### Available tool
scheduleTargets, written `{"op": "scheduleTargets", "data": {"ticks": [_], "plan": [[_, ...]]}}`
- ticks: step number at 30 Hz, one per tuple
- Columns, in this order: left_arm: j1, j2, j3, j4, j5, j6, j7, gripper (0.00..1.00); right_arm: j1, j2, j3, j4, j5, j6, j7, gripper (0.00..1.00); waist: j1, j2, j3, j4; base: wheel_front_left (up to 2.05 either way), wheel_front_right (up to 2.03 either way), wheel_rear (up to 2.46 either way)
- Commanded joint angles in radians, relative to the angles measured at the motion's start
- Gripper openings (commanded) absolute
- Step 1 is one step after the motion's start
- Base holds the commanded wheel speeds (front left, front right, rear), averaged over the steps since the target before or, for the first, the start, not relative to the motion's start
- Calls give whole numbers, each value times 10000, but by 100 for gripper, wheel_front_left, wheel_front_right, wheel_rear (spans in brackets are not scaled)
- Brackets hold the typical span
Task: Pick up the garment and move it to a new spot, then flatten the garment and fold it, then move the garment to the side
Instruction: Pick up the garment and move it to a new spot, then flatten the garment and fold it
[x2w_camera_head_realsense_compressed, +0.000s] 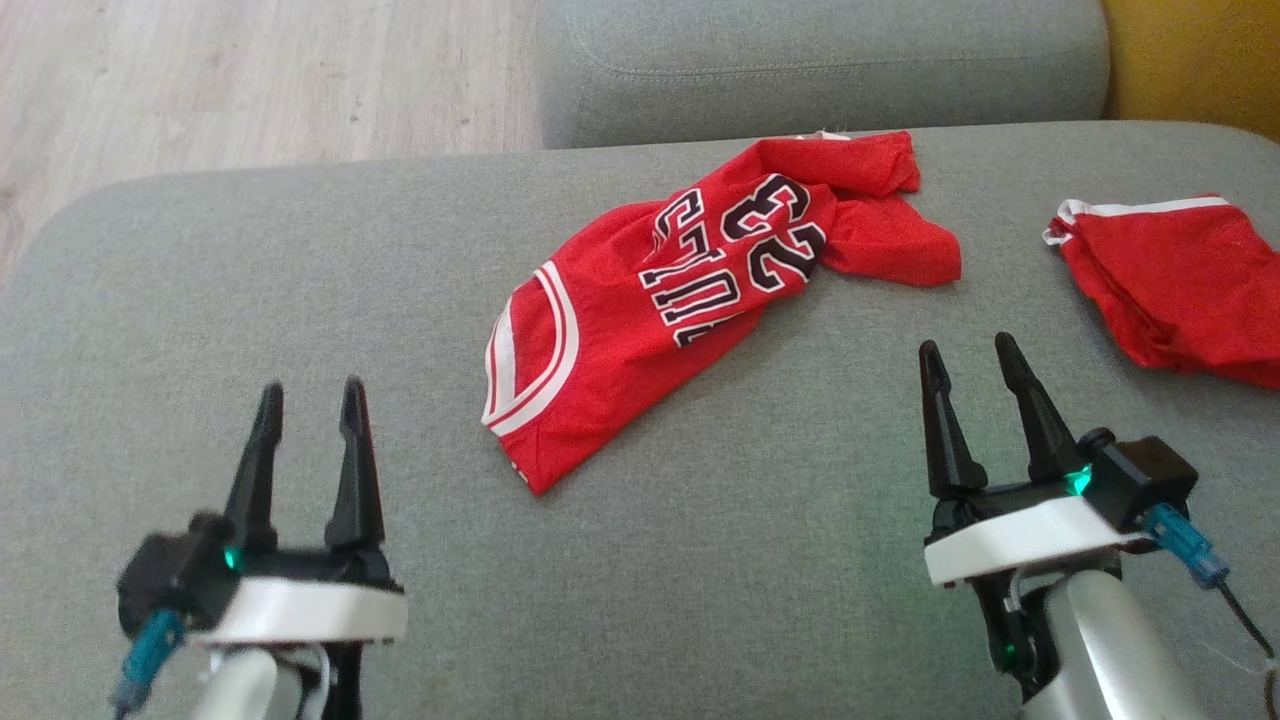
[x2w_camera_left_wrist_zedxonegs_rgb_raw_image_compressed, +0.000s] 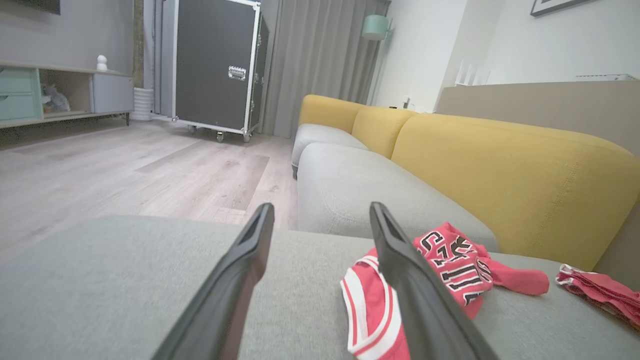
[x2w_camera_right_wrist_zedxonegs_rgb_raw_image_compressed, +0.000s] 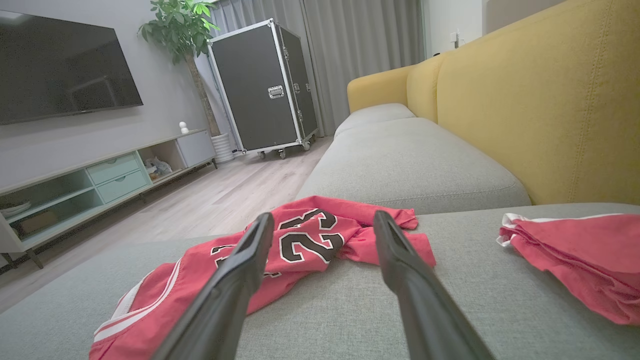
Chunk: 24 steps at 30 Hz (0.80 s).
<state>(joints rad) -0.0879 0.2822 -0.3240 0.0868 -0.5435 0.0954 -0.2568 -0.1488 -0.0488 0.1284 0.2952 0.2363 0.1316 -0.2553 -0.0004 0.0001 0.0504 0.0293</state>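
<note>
Haven't grabbed anything yet, so I'm at the very first step: the red jersey (x2w_camera_head_realsense_compressed: 690, 290) lies crumpled mid-cushion on the grey sofa seat (x2w_camera_head_realsense_compressed: 250, 300), up ahead between my arms. Left gripper (x2w_camera_head_realsense_compressed: 310, 400) and right gripper (x2w_camera_head_realsense_compressed: 968, 358) both hover with fingers spread, holding nothing. Next I reckon I need to reach forward and pinch an edge, steering clear of the other red garment (x2w_camera_head_realsense_compressed: 1180, 280) on the right.

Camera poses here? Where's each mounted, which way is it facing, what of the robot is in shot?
Head view: on the head, looking down at the grey cushion; left claw and right claw, both open, at bottom.
Left wrist view: low over the cushion, facing the black case; own fingers.
Right wrist view: same heading, TV at left; own fingers.
Shared: all three show the red jersey and second red garment.
</note>
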Motion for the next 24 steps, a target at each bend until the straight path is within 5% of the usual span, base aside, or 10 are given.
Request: {"op": "scheduleTargets", "data": {"ticks": [1, 8, 15, 24], "plan": [[-416, 38, 575, -396, 140, -68, -48, 100, -196, -14, 255, -272, -42, -9, -65, 100, 4, -1, 16, -23, 0, 0, 0], [-350, -362, 1034, -340, 808, -670, -49, 100, -348, -14, 366, -289, -55, -9, -65, 100, 4, -1, 181, -215, 0, 0, 0], [-1442, 35, 814, 247, 1028, -1308, 451, 100, -519, -14, 437, -473, -10, -9, -65, 100, 4, -1, 811, -479, 0, 0, 0], [-5311, 1108, 184, 1797, -322, -2190, 4294, 100, -1003, -14, 425, -765, 57, -9, -65, 100, 4, -1, 2189, -1035, 0, 0, 0]]}}
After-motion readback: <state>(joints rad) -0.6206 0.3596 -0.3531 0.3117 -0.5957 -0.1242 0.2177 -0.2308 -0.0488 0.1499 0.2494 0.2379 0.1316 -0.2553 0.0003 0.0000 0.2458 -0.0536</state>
